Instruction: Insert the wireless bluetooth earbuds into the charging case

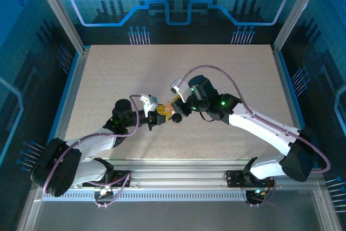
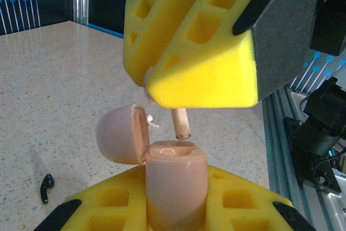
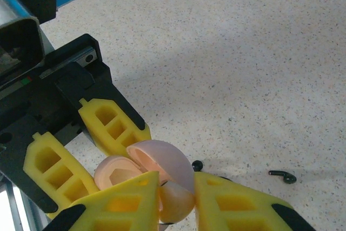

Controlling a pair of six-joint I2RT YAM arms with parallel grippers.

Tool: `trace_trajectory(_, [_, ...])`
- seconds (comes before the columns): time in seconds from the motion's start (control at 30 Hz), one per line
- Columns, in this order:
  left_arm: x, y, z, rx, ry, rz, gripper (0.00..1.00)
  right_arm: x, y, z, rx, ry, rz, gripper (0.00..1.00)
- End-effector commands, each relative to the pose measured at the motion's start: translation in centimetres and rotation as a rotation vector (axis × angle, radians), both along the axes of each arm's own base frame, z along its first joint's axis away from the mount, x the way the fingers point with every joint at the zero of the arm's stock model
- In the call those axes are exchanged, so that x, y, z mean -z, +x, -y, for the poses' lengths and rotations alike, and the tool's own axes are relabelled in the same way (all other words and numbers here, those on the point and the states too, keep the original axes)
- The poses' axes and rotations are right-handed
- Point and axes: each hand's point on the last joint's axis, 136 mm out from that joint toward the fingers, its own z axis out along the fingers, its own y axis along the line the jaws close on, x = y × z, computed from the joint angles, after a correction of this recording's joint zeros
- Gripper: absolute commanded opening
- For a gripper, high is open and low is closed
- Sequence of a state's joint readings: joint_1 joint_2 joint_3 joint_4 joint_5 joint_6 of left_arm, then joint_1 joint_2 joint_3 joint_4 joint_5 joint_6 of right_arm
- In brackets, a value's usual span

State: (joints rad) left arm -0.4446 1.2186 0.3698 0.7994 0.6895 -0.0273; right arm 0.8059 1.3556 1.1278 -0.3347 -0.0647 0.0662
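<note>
Pink plastic sits clamped in the left gripper (image 2: 175, 205): its yellow fingers (image 2: 105, 212) are closed almost fully on the lower body of the charging case (image 2: 175, 179). They hold it upright, with the hinged lid (image 2: 121, 136) swung open to the left and the well facing up. Directly above, the right gripper (image 3: 175, 205) is nearly closed too. It pinches an earbud (image 2: 180, 123) by its head, and the pinkish stem hangs straight down out of the jaws. The stem tip hovers just over the far rim of the well and does not appear to touch it.

The step in hand looks like the insertion itself, with the case presented and the first bud aligned but not yet seated. The next move likely calls for a short, straight descent with the stem kept upright. A small shift towards the near side would bring it over its socket, and only then should the grip be released. Meanwhile the left gripper should hold the case steady.

A tiny whitish stemmed piece, likely the other earbud, lies on the table beyond the lid. Further out, a small dark stemmed piece (image 2: 47, 187), an earbud of another pair, lies on the speckled table (image 2: 65, 79), apart from both grippers. In the top view the two grippers meet near the table's middle.
</note>
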Motion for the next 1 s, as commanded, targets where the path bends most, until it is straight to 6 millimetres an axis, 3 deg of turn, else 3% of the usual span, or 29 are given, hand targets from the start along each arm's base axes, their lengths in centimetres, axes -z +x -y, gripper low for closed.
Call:
trace_trajectory(0.0, [-1.5, -0.5, 0.4, 0.035, -0.033, 0.041, 0.16, -1.3, -0.1, -1.1, -0.038, 0.027, 0.029, 0.22])
trace_trajectory(0.53, [-1.3, -0.5, 0.4, 0.034, -0.035, 0.045, 0.16, -1.9, -0.5, -1.5, -0.06, 0.039, 0.028, 0.22])
trace_trajectory(0.97, [-1.2, -0.7, 0.2, 0.031, -0.027, 0.08, 0.16, -0.8, -1.4, -2.0, -0.117, 0.011, -0.016, 0.22])
